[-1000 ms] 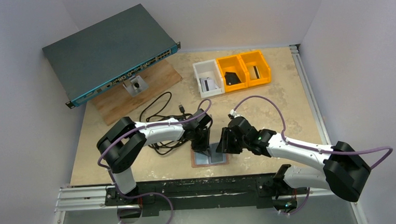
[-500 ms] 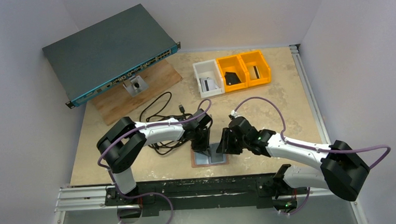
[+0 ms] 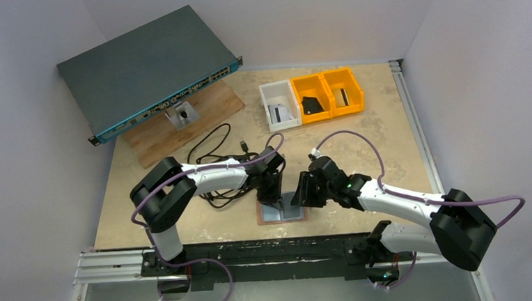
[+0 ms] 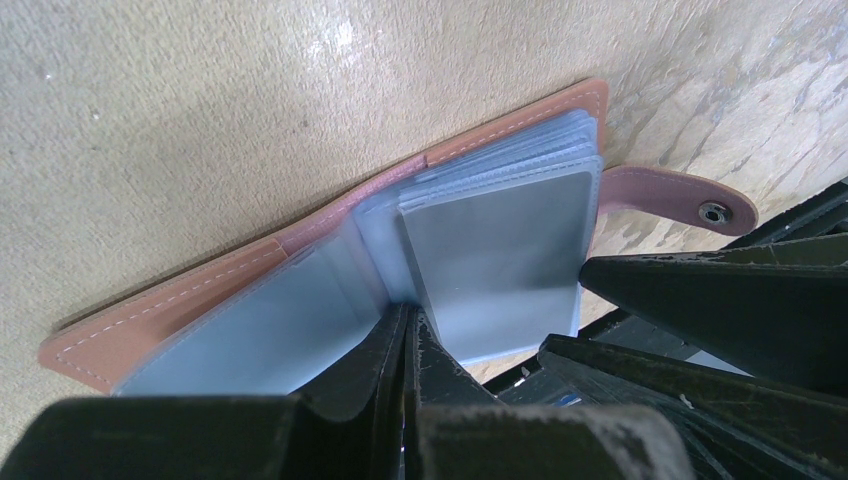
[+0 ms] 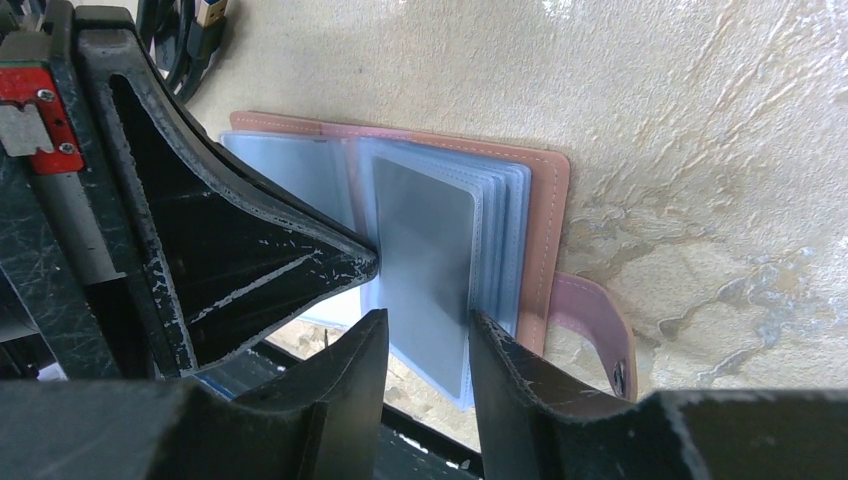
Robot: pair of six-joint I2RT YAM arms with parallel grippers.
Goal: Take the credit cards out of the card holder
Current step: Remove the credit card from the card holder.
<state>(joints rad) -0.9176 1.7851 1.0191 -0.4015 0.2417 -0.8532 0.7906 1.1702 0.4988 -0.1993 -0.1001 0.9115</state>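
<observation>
Scene: Two robot arms meet over an opened card holder (image 3: 281, 211) lying flat on the worktop (image 3: 360, 138) at the near edge, about 6 o'clock in the overhead view.

Card holder: Pink leather bifold, spread open, clear pockets (image 5: 500, 220) fanned upward, snap tab (image 4: 690, 195) trailing off one end.

Card: A grey credit card (image 5: 425, 270) sits in the top clear pocket, its long axis running straight toward the right tool, its near short edge lying between the jaws.

Left tool: The left tool (image 4: 405, 335) is closed, its tips pressed on the holder's centre fold, apparently pinning it down; it grips nothing.

Right tool: The right tool (image 5: 420, 335) stands half-open, one finger on each side of the card's near end; whether the fingers touch it cannot be told.

Key relation: The card lies at 12 o'clock from the right tool in its wrist view, aligned with the pull direction, so the right arm is the one placed to draw it out.

Background: At 12 to 1 o'clock, white and orange bins (image 3: 312, 97); at 10 o'clock, a network switch (image 3: 147, 70) on a wooden board (image 3: 178, 124).
</observation>
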